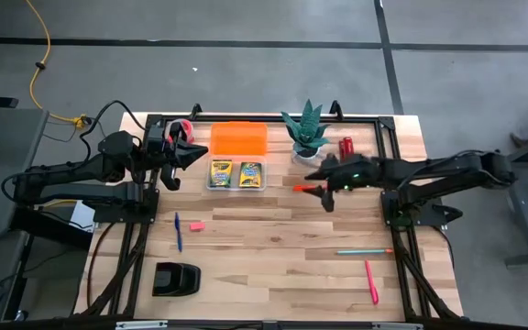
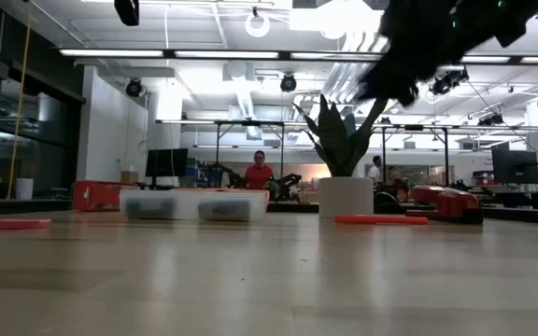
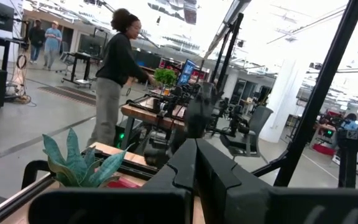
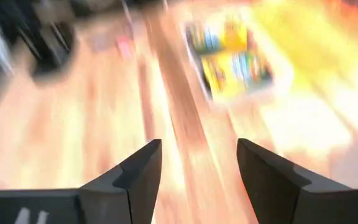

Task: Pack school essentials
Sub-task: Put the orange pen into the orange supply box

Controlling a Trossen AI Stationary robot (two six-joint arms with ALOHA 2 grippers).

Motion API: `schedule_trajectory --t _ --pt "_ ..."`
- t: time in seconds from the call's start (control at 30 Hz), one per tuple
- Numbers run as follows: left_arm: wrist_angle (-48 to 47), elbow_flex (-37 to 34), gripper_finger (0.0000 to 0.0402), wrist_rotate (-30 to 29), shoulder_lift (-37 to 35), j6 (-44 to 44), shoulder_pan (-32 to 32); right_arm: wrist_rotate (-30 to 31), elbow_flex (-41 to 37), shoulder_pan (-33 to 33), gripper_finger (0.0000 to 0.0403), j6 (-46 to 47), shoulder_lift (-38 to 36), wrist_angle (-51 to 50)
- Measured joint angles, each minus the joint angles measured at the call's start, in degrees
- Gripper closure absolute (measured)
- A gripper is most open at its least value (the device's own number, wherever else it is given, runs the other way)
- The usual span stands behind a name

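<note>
Two yellow-and-green crayon boxes [image 1: 236, 173] lie side by side in a clear bin [image 1: 236, 187], which also shows in the right wrist view as the bin [image 4: 235, 59]. An orange-red marker [image 1: 302, 188] lies flat on the table just right of the bin; the low view shows the same marker [image 2: 381, 219]. My right gripper [image 1: 324, 191] hovers open above the marker's right end and holds nothing [image 4: 197, 168]. A blue pen [image 1: 179, 231] and a pink eraser [image 1: 197, 225] lie left of centre; a teal pen [image 1: 365, 250] and a pink pen [image 1: 371, 281] lie near the right edge. My left gripper [image 1: 187, 152] waits shut, left of the bin.
An orange lid [image 1: 239, 139] lies behind the bin, with a potted plant [image 1: 307, 133] and a red cylinder [image 1: 346, 147] to its right. A red tape dispenser [image 1: 180, 128] sits by my left gripper. A black holder [image 1: 175, 278] stands near the front left. People move in the room beyond.
</note>
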Motion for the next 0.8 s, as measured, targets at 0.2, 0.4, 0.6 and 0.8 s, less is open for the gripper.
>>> schedule_trajectory --t 0.2,0.4,0.6,0.8 --pt "-0.02 0.0 0.0401 0.02 0.0 0.0 0.01 0.22 -0.02 -1.12 0.0201 -8.03 8.03 -6.39" --pt "-0.02 0.0 0.0401 0.02 0.0 0.0 0.01 0.24 -0.02 -5.24 0.0201 -13.49 15.7 -6.73" --pt "-0.09 0.0 0.0401 0.02 0.0 0.0 0.01 -1.16 -0.04 -8.38 0.0201 -18.91 21.57 -7.14" --pt "-0.15 0.0 0.0401 0.02 0.0 0.0 0.0 -1.65 -0.07 -9.92 0.0217 -19.4 24.96 -7.72"
